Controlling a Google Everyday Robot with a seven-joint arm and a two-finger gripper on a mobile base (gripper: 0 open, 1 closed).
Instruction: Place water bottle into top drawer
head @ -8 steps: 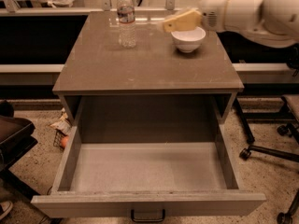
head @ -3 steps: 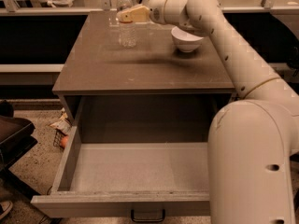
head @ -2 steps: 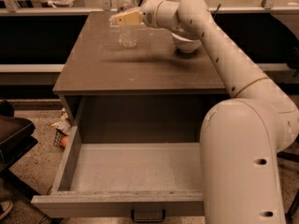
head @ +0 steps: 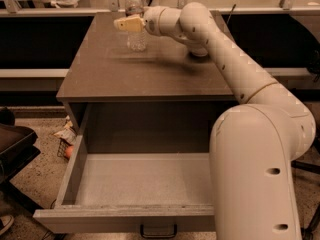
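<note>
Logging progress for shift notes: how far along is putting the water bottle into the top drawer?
Done: the top drawer stands open and empty. In hand: the gripper is at the water bottle, which stands on the tabletop. Left: grasp, lift, lower it in.

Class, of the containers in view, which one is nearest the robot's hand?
The water bottle, upright on the cabinet top; the hand overlaps it in view. The open top drawer sits well below.

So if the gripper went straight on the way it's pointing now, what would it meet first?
Probably the water bottle: the gripper points toward the picture's left over the cabinet top, its tip overlapping the water bottle, and beyond it the way looks free. Whether it touches the bottle, depth hides.
</note>
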